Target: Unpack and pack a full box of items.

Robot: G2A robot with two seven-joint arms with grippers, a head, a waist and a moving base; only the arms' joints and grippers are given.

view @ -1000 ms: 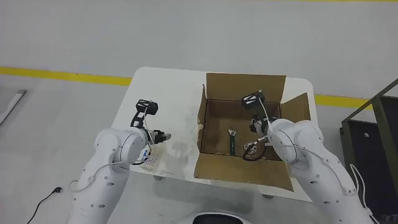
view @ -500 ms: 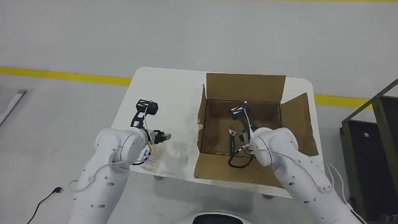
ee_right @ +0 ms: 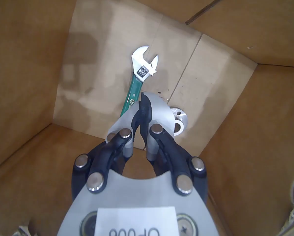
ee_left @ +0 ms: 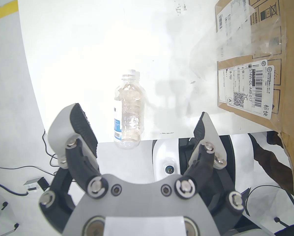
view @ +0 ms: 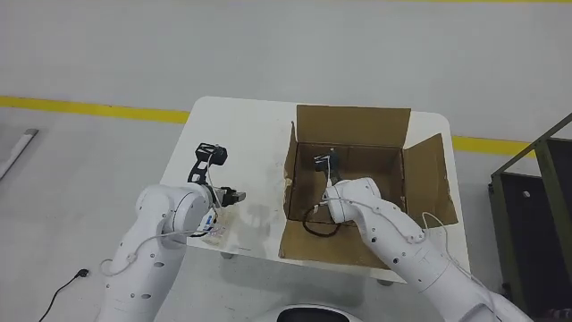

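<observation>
An open cardboard box (view: 357,125) stands on the right half of the white table (view: 237,130). Inside it, on the bottom, lie a wrench with a green handle (ee_right: 137,84) and a small metal flange (ee_right: 178,121). My right gripper (ee_right: 143,104) hangs inside the box just above the wrench's handle, shut, with nothing seen between its fingers. A clear plastic water bottle (ee_left: 128,114) lies on the table near its front edge, left of the box. My left gripper (ee_left: 139,111) is held above the bottle, open, its fingers apart on either side of it.
The box's outer wall (ee_left: 255,50), with labels and tape, stands close to the right of the bottle. The table's front edge runs right under the bottle. A dark metal frame (view: 536,197) stands on the floor beyond the table's right end.
My right arm has swung leftward across the inside of the box and now covers the wrench in the top view. The left arm and the bottle have not moved.
</observation>
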